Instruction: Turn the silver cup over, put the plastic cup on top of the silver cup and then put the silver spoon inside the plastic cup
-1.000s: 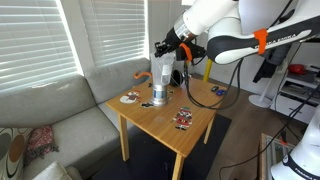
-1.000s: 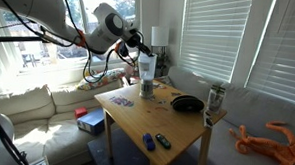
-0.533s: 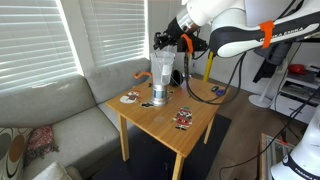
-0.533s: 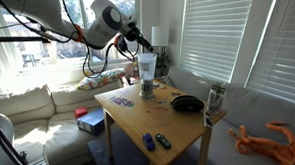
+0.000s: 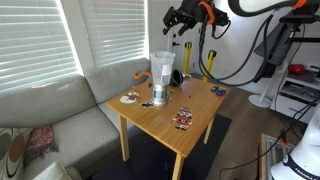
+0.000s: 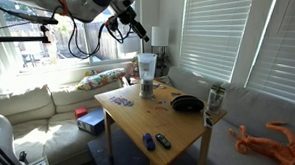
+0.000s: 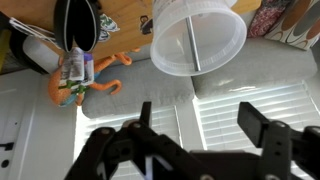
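The translucent plastic cup (image 5: pixel 162 68) (image 6: pixel 146 67) stands upright on the upturned silver cup (image 5: pixel 159 96) (image 6: pixel 145 89) near the back of the wooden table (image 5: pixel 175 128). From above, the wrist view shows the plastic cup's round mouth (image 7: pixel 215 30) with a thin silver spoon (image 7: pixel 196 58) leaning inside it. My gripper (image 5: pixel 180 19) (image 6: pixel 130 19) (image 7: pixel 203 125) hangs well above the stack, open, with nothing between its fingers (image 7: pixel 262 122). The silver cup is hidden under the plastic cup in the wrist view.
An open black case (image 6: pixel 187 103) (image 7: pixel 78 25), a jar (image 6: pixel 216 98) and small flat items (image 5: pixel 184 120) lie on the table. The black case lies behind the stack. An orange octopus toy (image 6: pixel 280 138) lies on the grey sofa (image 5: pixel 60 110).
The gripper has opened, let go at the plastic cup's rim and risen high above the stack. The two cups have stayed in place.
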Controlling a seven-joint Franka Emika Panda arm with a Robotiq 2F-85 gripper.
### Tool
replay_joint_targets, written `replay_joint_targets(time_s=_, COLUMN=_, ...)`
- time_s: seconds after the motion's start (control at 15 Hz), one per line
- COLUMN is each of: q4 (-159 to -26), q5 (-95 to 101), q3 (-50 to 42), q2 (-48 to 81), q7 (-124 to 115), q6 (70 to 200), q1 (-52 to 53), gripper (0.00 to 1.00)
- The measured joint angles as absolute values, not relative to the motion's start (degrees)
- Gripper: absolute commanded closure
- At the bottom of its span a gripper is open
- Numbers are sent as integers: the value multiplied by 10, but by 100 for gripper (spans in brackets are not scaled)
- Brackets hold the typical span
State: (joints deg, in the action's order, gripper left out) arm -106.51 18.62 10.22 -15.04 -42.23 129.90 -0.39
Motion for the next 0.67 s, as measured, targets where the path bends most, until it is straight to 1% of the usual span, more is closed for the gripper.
replay_joint_targets(time_s=0.33, q4=-1019, q5=184, q3=97, q2=-159, q7=-383, q6=1189, q1=-5, gripper=0)
replay_joint_targets(time_s=0.67, q4=-1011, q5=173, q3=97, q2=-157, q7=-376, q6=1154, q1=-5, gripper=0)
